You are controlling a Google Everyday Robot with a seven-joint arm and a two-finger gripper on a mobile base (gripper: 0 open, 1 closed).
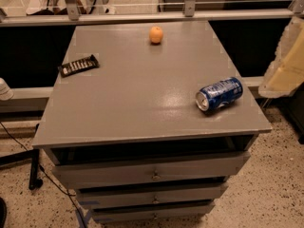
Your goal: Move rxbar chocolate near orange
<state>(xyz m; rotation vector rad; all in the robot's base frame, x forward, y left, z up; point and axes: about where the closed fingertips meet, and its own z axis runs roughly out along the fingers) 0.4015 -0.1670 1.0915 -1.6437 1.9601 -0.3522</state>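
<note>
The rxbar chocolate (79, 65) is a flat black wrapper with whitish lettering. It lies near the left edge of the grey cabinet top (142, 99). The orange (156, 34) sits at the far middle of the top, well apart from the bar. My gripper (285, 61) shows as a pale cream shape at the right edge of the view, beyond the cabinet's right side. It is far from both the bar and the orange and holds nothing that I can see.
A blue soda can (220, 93) lies on its side near the right front of the top. The cabinet has drawers (152, 172) below. A metal rail (142, 17) runs behind it. Cables lie on the speckled floor at the left.
</note>
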